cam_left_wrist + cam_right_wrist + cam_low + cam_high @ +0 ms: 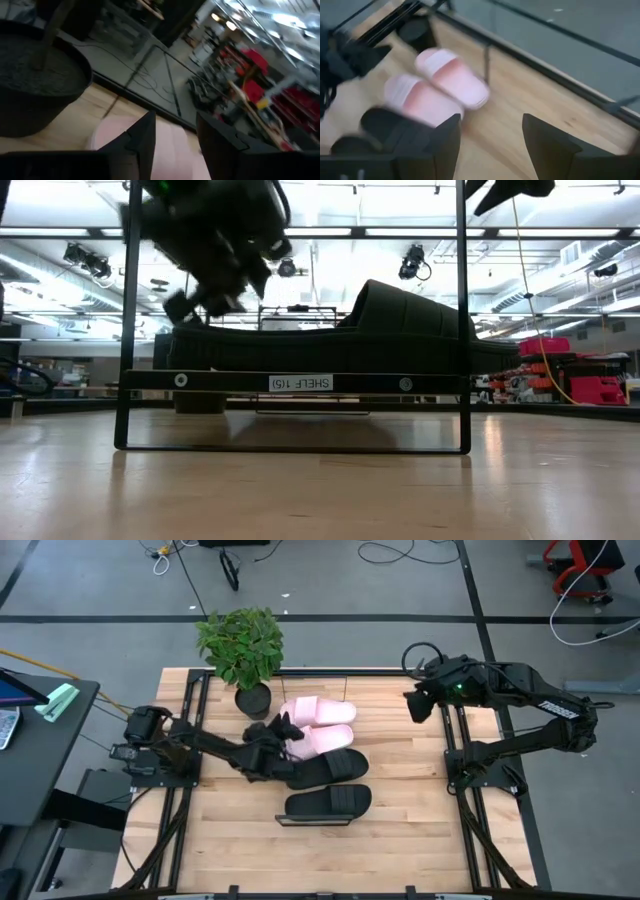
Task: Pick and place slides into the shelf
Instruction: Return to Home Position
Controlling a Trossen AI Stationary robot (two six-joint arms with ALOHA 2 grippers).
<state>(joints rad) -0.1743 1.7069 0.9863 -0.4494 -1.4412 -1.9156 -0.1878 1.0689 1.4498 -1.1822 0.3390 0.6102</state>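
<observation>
Four foam slides (325,740), seemingly on slim shelf (400,383)

The left end effector (280,732) reaches inward on an outstretched arm, fingers parted; the right end effector (418,705) hovers on a bent arm, likewise parted.

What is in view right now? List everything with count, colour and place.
pink slides: two, pale pink, side by side at the shelf's plant end
black slides: two, black, at the shelf's other end
shelf: one, black frame, mid-table under the slides
plant: one, green in a dark pot, table's far edge
table: one, light wood
cables: several, on the grey floor
left gripper: one, dark, open, over the pink slides
right gripper: one, dark, open, empty, above the table's far right
</observation>
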